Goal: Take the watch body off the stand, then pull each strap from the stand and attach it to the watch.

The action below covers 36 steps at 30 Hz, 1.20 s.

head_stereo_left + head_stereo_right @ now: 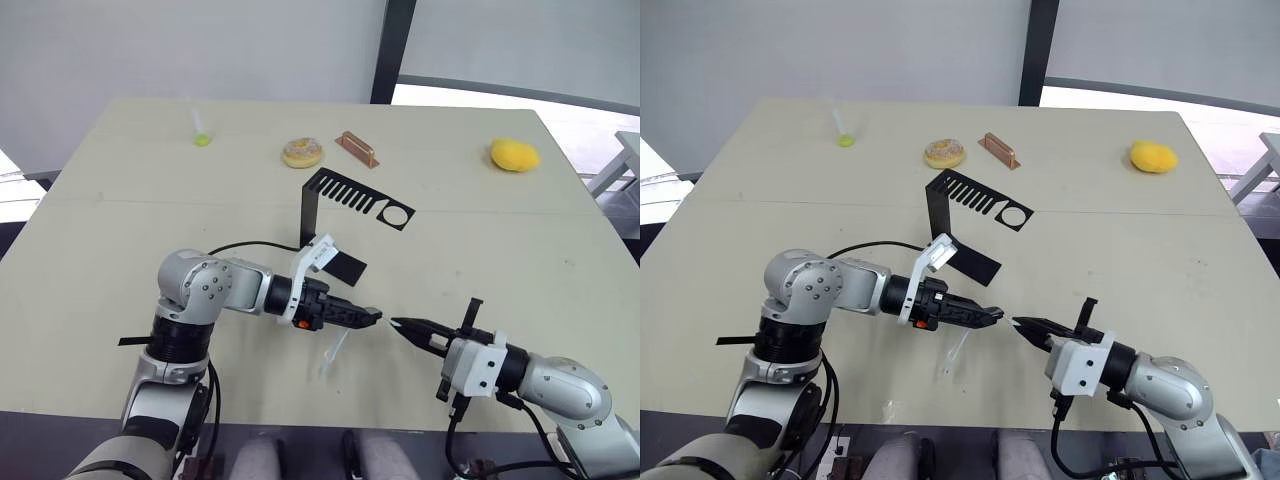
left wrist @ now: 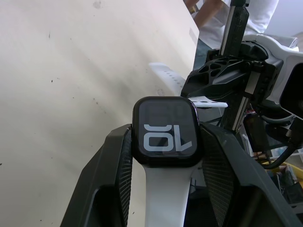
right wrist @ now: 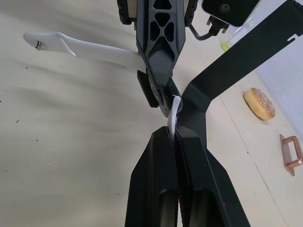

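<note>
My left gripper [image 1: 368, 316] is shut on the black watch body [image 2: 164, 132], whose screen shows light digits. A white strap [image 2: 161, 189] is joined to the watch, runs back between the fingers and hangs toward the table [image 1: 335, 352]. My right gripper [image 1: 402, 324] is shut on the other thin white strap [image 3: 176, 111], seen edge-on. Its tip almost touches the watch's free side. The two grippers point at each other just above the table's near part. The black stand [image 1: 340, 195] is on the table beyond them.
At the table's far side lie a doughnut [image 1: 303, 152], a copper-coloured handle on a flat plate, a yellow object [image 1: 514, 154] and a clear tube with a green tip [image 1: 200, 128]. A person [image 2: 208, 12] stands past the table edge.
</note>
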Each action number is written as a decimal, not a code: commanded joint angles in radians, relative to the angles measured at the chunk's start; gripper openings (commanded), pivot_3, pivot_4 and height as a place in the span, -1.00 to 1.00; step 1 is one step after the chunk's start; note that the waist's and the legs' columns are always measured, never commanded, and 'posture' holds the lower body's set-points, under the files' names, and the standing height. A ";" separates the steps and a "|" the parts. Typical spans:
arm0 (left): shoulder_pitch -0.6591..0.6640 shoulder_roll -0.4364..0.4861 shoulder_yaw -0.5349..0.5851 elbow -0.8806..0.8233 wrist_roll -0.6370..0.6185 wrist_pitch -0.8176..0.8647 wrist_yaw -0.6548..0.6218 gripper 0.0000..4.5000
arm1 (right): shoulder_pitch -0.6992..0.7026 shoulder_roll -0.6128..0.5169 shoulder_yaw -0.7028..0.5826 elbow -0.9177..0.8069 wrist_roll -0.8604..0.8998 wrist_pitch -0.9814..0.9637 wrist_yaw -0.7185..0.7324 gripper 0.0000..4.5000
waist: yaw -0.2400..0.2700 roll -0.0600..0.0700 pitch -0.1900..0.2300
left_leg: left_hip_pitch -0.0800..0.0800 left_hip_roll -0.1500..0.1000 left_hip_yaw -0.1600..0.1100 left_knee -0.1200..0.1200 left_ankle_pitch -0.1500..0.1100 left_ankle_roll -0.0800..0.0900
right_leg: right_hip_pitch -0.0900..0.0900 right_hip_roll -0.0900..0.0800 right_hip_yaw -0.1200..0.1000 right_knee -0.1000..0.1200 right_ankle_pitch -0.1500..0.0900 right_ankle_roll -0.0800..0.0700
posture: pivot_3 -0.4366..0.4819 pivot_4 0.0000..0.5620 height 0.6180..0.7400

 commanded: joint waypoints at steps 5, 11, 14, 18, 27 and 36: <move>-0.004 -0.015 -0.009 -0.030 -0.026 0.004 -0.010 -0.29 | -0.027 -0.001 0.008 -0.021 0.000 -0.008 -0.005 -1.00 | 0.000 0.000 0.000 | 0.000 0.000 0.000 0.000 0.000 0.000 | 0.000 0.000 0.000 0.000 0.000 0.000 | -0.05 -0.47 1.00; 0.000 -0.007 -0.018 -0.036 -0.026 0.003 -0.013 -0.29 | -0.030 -0.001 0.000 -0.022 -0.002 -0.006 -0.007 -1.00 | 0.000 0.000 0.000 | 0.000 0.000 0.000 0.000 0.000 0.000 | 0.000 0.000 0.000 0.000 0.000 0.000 | -0.05 -0.47 1.00; -0.003 -0.012 -0.017 -0.031 -0.024 0.000 -0.011 -0.29 | -0.038 0.001 0.006 -0.024 -0.002 0.002 -0.006 -1.00 | 0.000 0.000 0.000 | 0.000 0.000 0.000 0.000 0.000 0.000 | 0.000 0.000 0.000 0.000 0.000 0.000 | -0.05 -0.47 1.00; -0.004 -0.018 -0.016 -0.032 -0.024 0.001 -0.008 -0.29 | -0.042 0.004 0.013 -0.027 -0.003 0.008 -0.006 -1.00 | 0.000 0.000 0.000 | 0.000 0.000 0.000 0.000 0.000 0.000 | 0.000 0.000 0.000 0.000 0.000 0.000 | -0.05 -0.47 1.00; -0.003 -0.028 -0.017 -0.033 -0.026 0.000 0.000 -0.29 | -0.052 0.005 0.026 -0.031 -0.005 0.021 -0.001 -1.00 | 0.000 0.000 0.000 | 0.000 0.000 0.000 0.000 0.000 0.000 | 0.000 0.000 0.000 0.000 0.000 0.000 | -0.05 -0.47 1.00; -0.003 -0.031 -0.020 -0.035 -0.028 -0.002 0.002 -0.29 | -0.064 0.003 0.035 -0.031 -0.011 0.032 0.002 -1.00 | 0.000 0.000 0.000 | 0.000 0.000 0.000 0.000 0.000 0.000 | 0.000 0.000 0.000 0.000 0.000 0.000 | -0.05 -0.47 1.00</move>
